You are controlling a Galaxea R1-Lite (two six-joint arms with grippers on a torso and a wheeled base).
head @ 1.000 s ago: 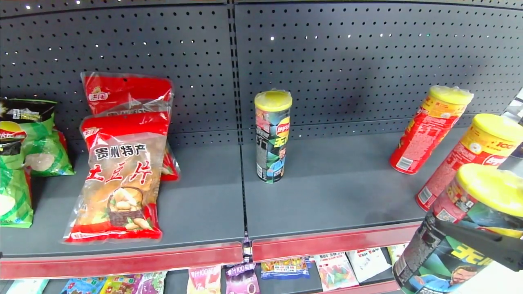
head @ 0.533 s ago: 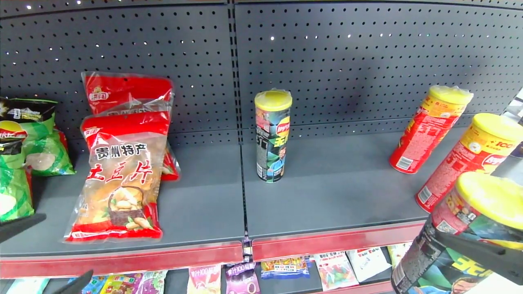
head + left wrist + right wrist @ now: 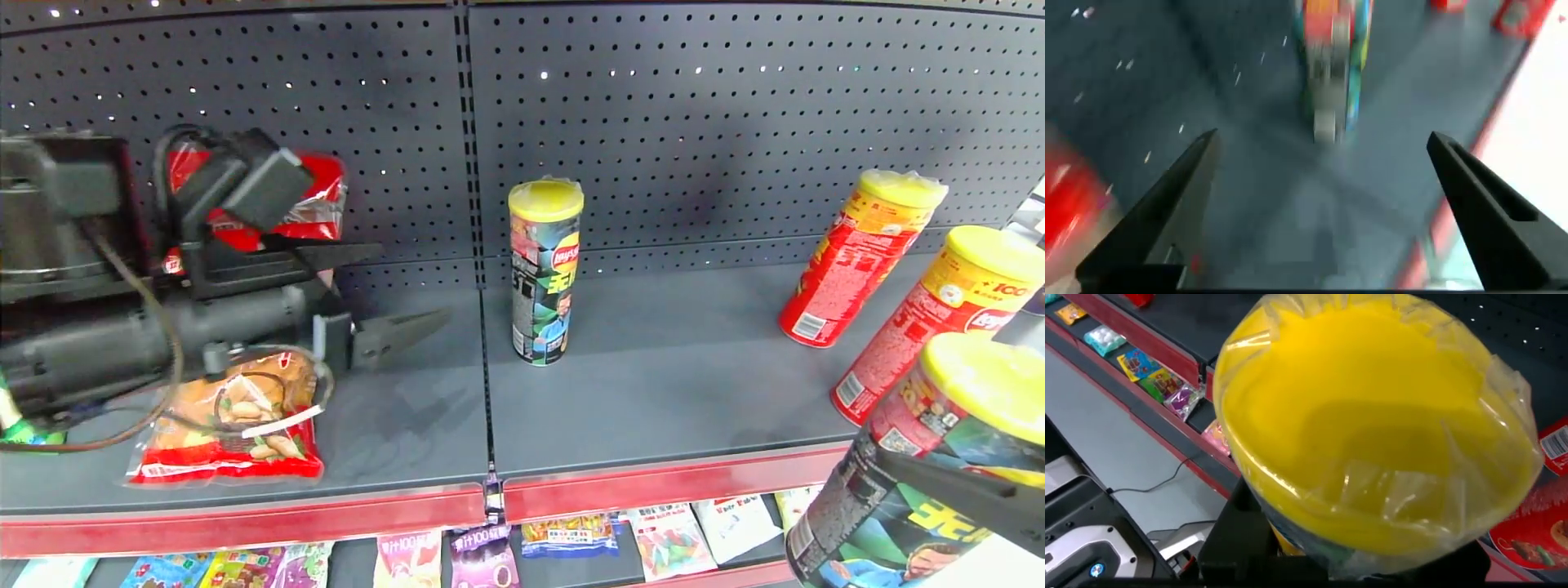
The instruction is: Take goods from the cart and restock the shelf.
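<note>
Step in hand, as judged: the shelving of one can.

The right hand is gripping the held chip can, a dark-bodied tube with a yellow lid under loose film. The hand is closed across the can's body. The can is hanging tilted in front of the shelf at its right end, outside and partly below the red front rail.

The left hand is hovering over the shelf, wide open and carrying nothing. It is lying above the potato-slice bag. Its fingers are pointing toward the standing chip can, which is near but not touching.

A matching can is already standing upright at the centre. Two red chip cans are occupying the right end, close to the held can.

Recommendations:
- The can needs righting before it goes in, since a tilted base will be catching the rail.
- It should be passing over the rail, then travelling inward to the bare stretch between the standing can and the red cans.
- It should be kept apart from the nearest red can, which is sitting just beside the held one; a knock there could topple a tall narrow tube.
- The base should be sitting flat on the shelf before the grip is eased.
- The left hand should be holding off from the standing can throughout.
</note>
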